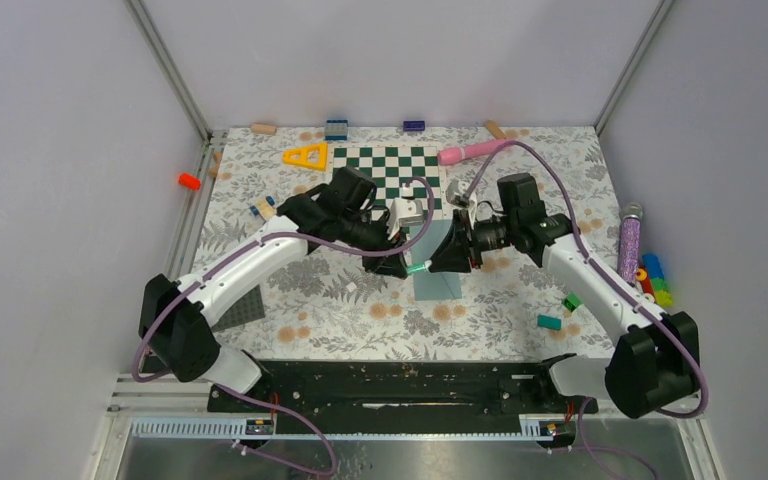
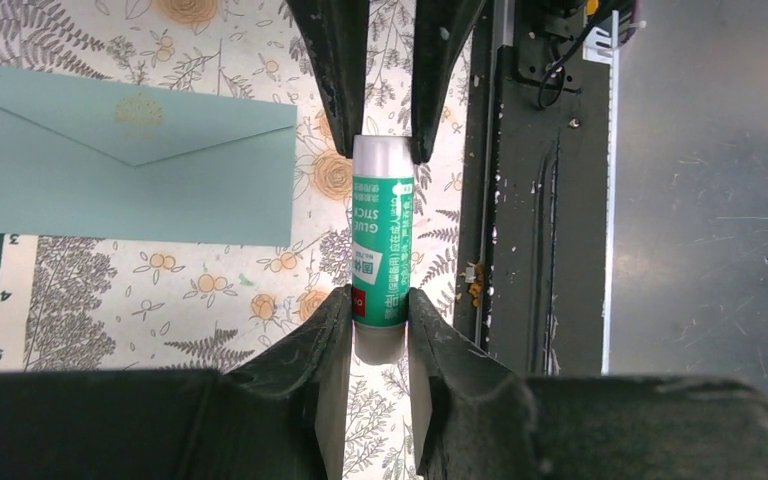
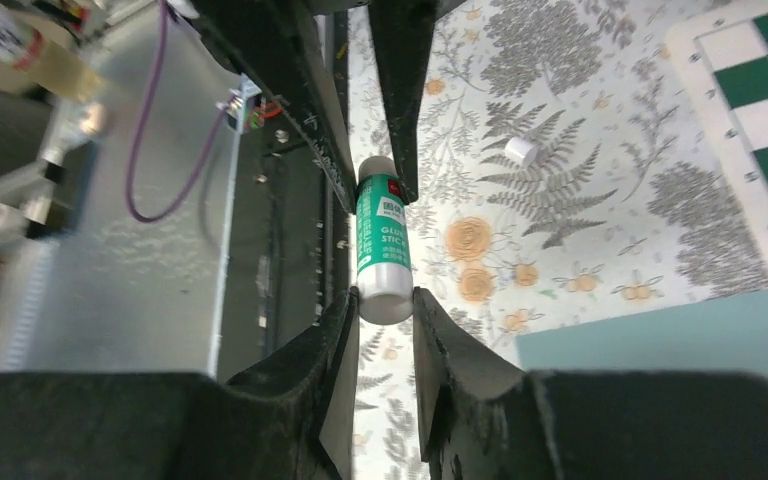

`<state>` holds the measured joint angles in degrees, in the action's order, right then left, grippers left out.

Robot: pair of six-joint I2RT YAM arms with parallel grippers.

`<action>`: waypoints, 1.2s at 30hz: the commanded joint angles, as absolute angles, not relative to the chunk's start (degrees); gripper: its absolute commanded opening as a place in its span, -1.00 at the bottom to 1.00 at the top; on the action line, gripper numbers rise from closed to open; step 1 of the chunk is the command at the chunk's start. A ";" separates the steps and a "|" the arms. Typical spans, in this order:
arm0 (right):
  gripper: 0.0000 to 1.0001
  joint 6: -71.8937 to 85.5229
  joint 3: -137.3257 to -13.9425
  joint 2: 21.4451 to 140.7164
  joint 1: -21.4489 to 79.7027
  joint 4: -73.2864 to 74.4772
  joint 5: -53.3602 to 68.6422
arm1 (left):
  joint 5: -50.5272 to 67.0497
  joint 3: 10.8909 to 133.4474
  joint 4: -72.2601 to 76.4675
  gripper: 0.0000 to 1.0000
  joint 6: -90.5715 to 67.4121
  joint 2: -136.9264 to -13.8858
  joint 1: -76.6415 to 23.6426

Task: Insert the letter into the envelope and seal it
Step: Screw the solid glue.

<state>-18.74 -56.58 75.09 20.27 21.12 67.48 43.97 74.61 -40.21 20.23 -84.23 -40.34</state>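
Observation:
The teal envelope (image 2: 130, 165) lies flat on the flowered tabletop with its triangular flap folded down; from above, the envelope (image 1: 440, 283) sits under both grippers. The letter is out of view. Above the table a green-and-white glue stick (image 2: 382, 235) hangs level between the two grippers. My left gripper (image 2: 380, 300) is shut on its green end. My right gripper (image 3: 382, 300) is shut on its white cap end (image 3: 385, 295). Each wrist view shows the other gripper's fingers (image 2: 338, 70) clamping the stick's far end. Seen from above, the grippers meet tip to tip at the glue stick (image 1: 417, 267).
A green-white chessboard (image 1: 390, 170) lies behind the grippers, a dark studded baseplate (image 1: 240, 308) near the left arm. A small white cylinder (image 3: 521, 151) rests on the cloth. A yellow triangle (image 1: 306, 156), pink tube (image 1: 472, 151), purple glitter tube (image 1: 629, 240) and coloured blocks (image 1: 652, 280) ring the table.

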 commanded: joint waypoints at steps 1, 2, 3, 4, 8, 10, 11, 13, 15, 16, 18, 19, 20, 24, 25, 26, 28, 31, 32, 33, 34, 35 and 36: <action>-0.80 -37.51 -53.84 69.84 20.52 22.42 65.53 | 48.43 77.37 -43.58 -1.00 21.91 -85.47 -39.73; -0.78 -41.37 -52.61 68.59 20.63 22.33 65.40 | 48.81 77.52 -43.86 -1.00 22.01 -85.71 -39.73; -0.76 -44.49 -51.39 67.07 20.73 21.88 65.20 | 49.09 77.71 -44.12 -1.00 22.16 -85.96 -39.73; -0.76 -46.94 -49.82 65.64 20.82 20.49 64.91 | 49.49 77.85 -44.43 -1.00 22.27 -86.14 -39.72; -0.65 -49.30 -45.24 60.48 20.83 13.10 62.60 | 49.60 78.40 -45.35 -1.00 22.67 -86.84 -39.73; -0.24 -46.13 -46.28 60.24 20.83 13.33 61.54 | 49.05 78.31 -45.38 -1.00 22.65 -86.54 -39.73; -0.08 -44.26 -46.58 60.08 20.83 13.55 61.35 | 48.75 78.40 -45.37 -1.00 22.60 -86.43 -39.73; 0.19 -39.17 -46.71 59.71 20.75 13.63 61.65 | 47.72 78.53 -45.35 -1.00 22.50 -86.11 -39.73; 0.45 -31.12 -47.23 59.97 20.78 13.65 61.74 | 46.62 78.19 -44.76 -1.00 22.24 -85.52 -39.73; 0.52 -26.74 -47.77 60.42 20.75 13.68 61.22 | 45.78 77.82 -44.01 -1.00 21.86 -85.11 -39.73; 0.59 -16.77 -49.19 62.14 20.72 13.72 59.61 | 44.52 77.25 -43.04 -1.00 21.46 -84.38 -39.73; 0.59 -11.64 -50.12 63.47 20.50 14.18 59.47 | 43.91 77.17 -42.73 -1.00 21.33 -84.11 -39.73; 0.59 -6.72 -50.85 65.00 20.21 14.42 59.65 | 43.27 77.10 -42.57 -1.00 21.28 -83.89 -39.73; 0.60 11.20 -53.59 73.11 18.15 14.32 68.65 | 40.87 75.94 -40.67 -1.00 20.75 -82.15 -39.81; 0.60 15.33 -53.94 74.96 17.87 12.94 70.19 | 40.17 75.64 -40.35 -1.00 20.74 -81.72 -39.86; 0.60 18.30 -53.80 76.34 17.70 11.57 70.83 | 39.64 75.41 -39.93 -1.00 20.67 -81.29 -39.90; 0.60 20.22 -53.07 77.16 17.47 9.88 69.04 | 38.47 74.79 -39.21 -1.00 20.65 -80.32 -40.18; 0.54 25.87 -51.60 78.62 17.17 4.59 69.08 | 37.52 74.05 -38.33 -1.00 20.72 -79.30 -40.46; 0.49 29.48 -51.19 79.44 17.16 1.76 70.06 | 37.20 74.00 -38.30 -1.00 20.85 -79.28 -40.59; 0.46 32.52 -51.01 80.10 17.14 -0.38 70.78 | 36.59 73.94 -38.19 -1.00 20.90 -79.40 -40.86; 0.43 35.62 -50.98 80.72 17.18 -2.53 71.35 | 36.09 73.80 -38.01 -1.00 20.99 -79.45 -41.13; 0.40 37.53 -50.96 81.17 17.16 -4.15 72.08 | 35.52 73.52 -37.83 -1.00 21.08 -79.50 -41.37; 0.37 39.12 -50.78 81.59 17.15 -5.42 72.49 | 34.88 73.37 -37.58 -1.00 21.17 -79.54 -41.66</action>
<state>25.50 -51.05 80.05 17.45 4.78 67.92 38.09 74.39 -40.97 20.78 -81.03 -40.62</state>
